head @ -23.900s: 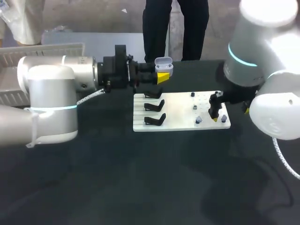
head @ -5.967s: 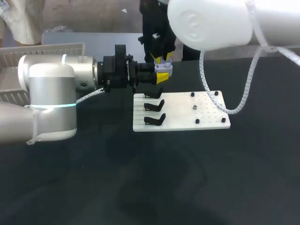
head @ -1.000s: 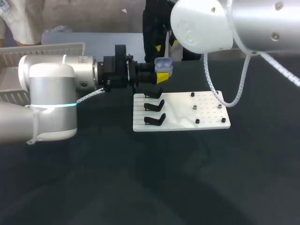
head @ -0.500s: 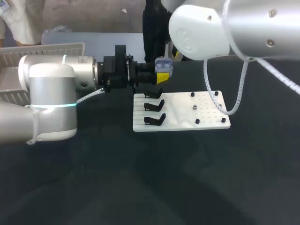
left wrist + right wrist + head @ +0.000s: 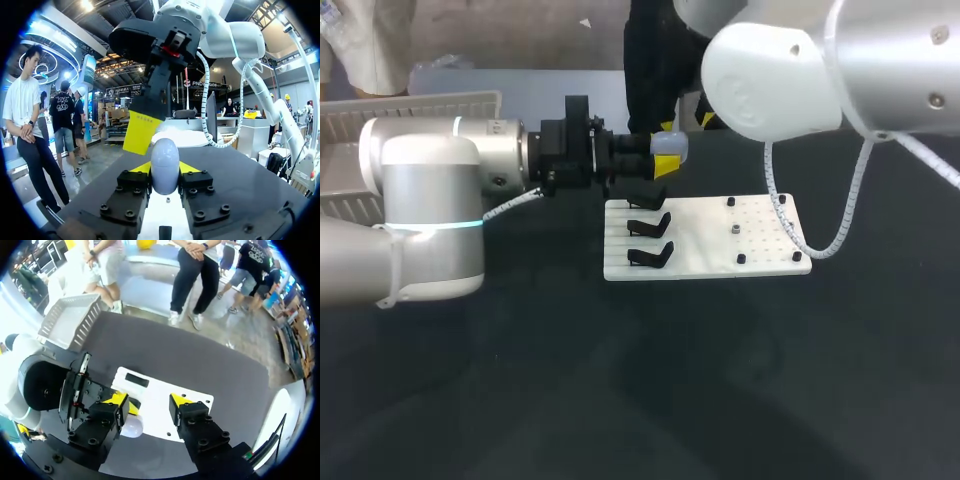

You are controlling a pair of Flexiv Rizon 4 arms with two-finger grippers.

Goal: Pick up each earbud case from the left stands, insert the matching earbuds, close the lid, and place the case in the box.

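A pale grey earbud case (image 5: 165, 165), its lid down, stands upright between the fingers of my left gripper (image 5: 165, 169), which is shut on it. In the head view the case (image 5: 668, 144) is held above the back edge of the white board (image 5: 705, 245). One yellow fingertip (image 5: 141, 132) of my right gripper hangs just above and beside the case's top. In the right wrist view my right gripper (image 5: 150, 401) is open with nothing between its fingers, and the case (image 5: 131, 427) sits beside one finger. The three black stands (image 5: 650, 226) on the board's left carry no case.
The board's right half has small black pegs (image 5: 741, 259) and one small grey piece (image 5: 734, 229). A grey ribbed box (image 5: 410, 105) stands at the back left, also seen in the right wrist view (image 5: 70, 320). The dark tabletop (image 5: 640, 380) lies in front of the board.
The case's lid, up a second ago, has come down shut. My right arm has shifted a little to the right and its fingers are spreading. The left arm has not moved.
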